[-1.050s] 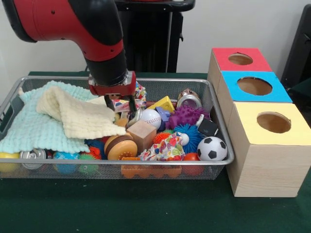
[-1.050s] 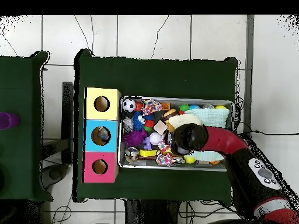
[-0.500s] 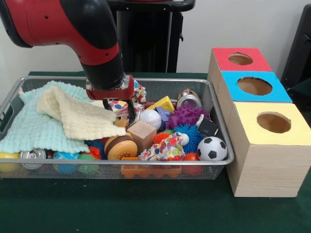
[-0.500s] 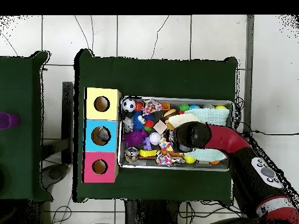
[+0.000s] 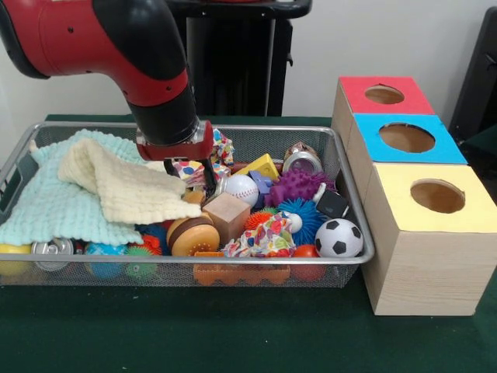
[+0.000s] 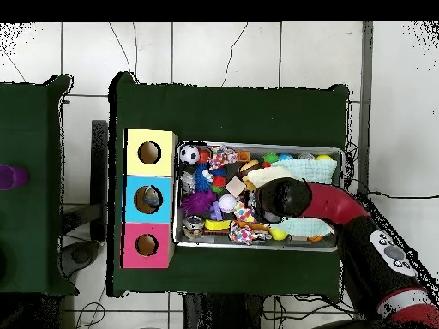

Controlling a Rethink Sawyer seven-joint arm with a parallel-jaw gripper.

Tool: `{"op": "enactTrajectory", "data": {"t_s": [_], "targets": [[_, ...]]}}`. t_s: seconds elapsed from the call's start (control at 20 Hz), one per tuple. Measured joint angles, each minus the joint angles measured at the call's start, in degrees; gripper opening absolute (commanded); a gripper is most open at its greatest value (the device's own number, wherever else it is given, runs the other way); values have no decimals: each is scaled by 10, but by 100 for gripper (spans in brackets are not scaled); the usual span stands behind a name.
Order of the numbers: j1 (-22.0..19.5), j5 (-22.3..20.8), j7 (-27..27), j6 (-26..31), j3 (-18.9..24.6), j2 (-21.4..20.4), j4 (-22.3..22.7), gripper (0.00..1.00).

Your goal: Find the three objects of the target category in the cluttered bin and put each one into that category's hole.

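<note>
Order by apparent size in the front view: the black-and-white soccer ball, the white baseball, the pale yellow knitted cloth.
1. Pale yellow knitted cloth, clearly largest.
2. Black-and-white soccer ball.
3. White baseball, though it lies farther from the camera and is partly hidden, so this ranking is unsure.

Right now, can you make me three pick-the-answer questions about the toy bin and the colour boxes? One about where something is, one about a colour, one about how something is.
1. Where is the soccer ball?
A. in the basket
B. on the red box
C. on the floor

2. Which box is in the middle?
A. red
B. blue
C. yellow

3. How do the cloths lie?
A. folded outside
B. hanging on the arm
C. draped over toys

Answers:
1. A, it sits in the basket's corner.
2. B, the blue box is between red and yellow.
3. C, the cream cloth covers toys.
</note>
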Motion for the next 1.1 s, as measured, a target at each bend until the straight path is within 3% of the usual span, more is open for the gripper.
{"op": "enactTrajectory", "data": {"t_s": [0.45,0.85,1.1], "targets": [[13,-2,0,74,5,-54,0,100],[56,-8,0,87,5,-104,-10,100],[83,-13,0,87,5,-113,-30,100]]}}
